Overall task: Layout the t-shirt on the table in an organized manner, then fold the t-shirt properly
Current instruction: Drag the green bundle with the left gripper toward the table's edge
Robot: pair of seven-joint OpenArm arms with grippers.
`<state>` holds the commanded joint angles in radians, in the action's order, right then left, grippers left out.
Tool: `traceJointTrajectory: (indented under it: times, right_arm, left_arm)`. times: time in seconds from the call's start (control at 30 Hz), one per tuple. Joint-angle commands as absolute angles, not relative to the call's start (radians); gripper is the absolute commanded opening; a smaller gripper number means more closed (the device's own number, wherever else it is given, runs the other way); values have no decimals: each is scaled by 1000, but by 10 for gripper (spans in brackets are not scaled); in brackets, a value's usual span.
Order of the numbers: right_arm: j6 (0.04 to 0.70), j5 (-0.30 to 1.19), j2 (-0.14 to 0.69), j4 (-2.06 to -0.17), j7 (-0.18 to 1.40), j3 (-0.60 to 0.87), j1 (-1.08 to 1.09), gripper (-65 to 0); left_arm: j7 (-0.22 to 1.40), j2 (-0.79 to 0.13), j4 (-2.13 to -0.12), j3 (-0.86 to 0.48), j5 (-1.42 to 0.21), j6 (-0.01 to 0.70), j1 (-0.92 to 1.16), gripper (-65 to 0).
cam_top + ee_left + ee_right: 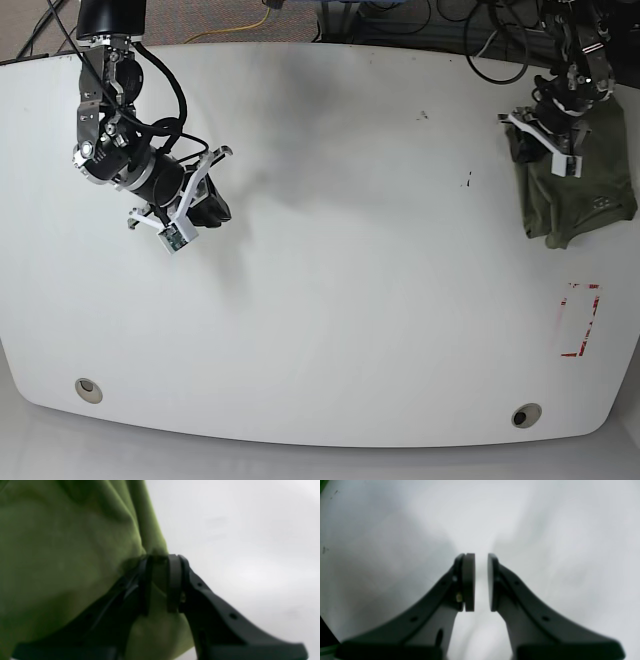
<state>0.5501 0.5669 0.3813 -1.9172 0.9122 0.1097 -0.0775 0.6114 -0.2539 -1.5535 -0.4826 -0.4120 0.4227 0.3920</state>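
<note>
Closest to the lens in the left wrist view are the black plastic fingers of the left gripper (160, 582), drawn near each other with a fold of the olive-green cotton t-shirt (62, 555) pinched between the dark pads (173, 580). Green cloth fills the narrow gap between the pads and bulges below them. From the pinch the fabric spreads up and to the left in soft, blurred wrinkles, filling the left half of that view; to the right lies the bare glossy white table (250, 555).

In the right wrist view the right gripper (481, 582) stands with its two flat pads (469, 582) parallel and a narrow gap between them, nothing held; only the white tabletop (545, 530) shows through the gap. A sliver of green sits at the top-left corner of that view, too small to identify.

From the base view, the left gripper (553, 135) sits at the table's far right edge, on the upper left part of the t-shirt (575, 200), which lies bunched in a crumpled heap there. Just below the heap is a red tape rectangle (580, 320). The right gripper (205, 208) hangs over the left part of the table (350, 300), well apart from the shirt, its shadow smeared across the white surface. Two round grommet holes (88, 389) sit near the front edge, and small black marks (467, 181) dot the surface between the arms.
</note>
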Motion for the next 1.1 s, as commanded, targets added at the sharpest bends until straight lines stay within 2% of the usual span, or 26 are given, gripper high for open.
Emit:
traceJointTrajectory:
  times: [0.1, 0.27, 0.37, 0.53, 0.67, 0.97, 1.1]
  right_arm:
    - [550, 567, 381, -1917, 912, 107, -77, -564]
    - [550, 567, 381, -1928, 912, 105, -77, -564]
    - [550, 567, 381, -1940, 912, 104, -79, -564]
    - [550, 567, 381, -1940, 912, 104, -79, -564]
    - [550, 567, 381, -1940, 912, 104, -79, -564]
    - [550, 567, 380, -1946, 912, 104, -79, -564]
    - [550, 567, 380, -1951, 912, 105, -79, -564]
  left_arm:
    - [611, -297, -1531, -559, -409, 487, 398, -553]
    - [613, -332, -1546, -613, -407, 573, 398, -553]
    - [636, -352, -1596, -618, -412, 575, 398, -553]
    - [762, -351, -1761, -618, -414, 576, 398, -553]
    - [843, -302, -1827, -618, -410, 578, 398, -553]
    - [851, -286, -1747, -638, -406, 578, 412, -553]
    - [852, -328, -1656, -680, -406, 578, 410, -553]
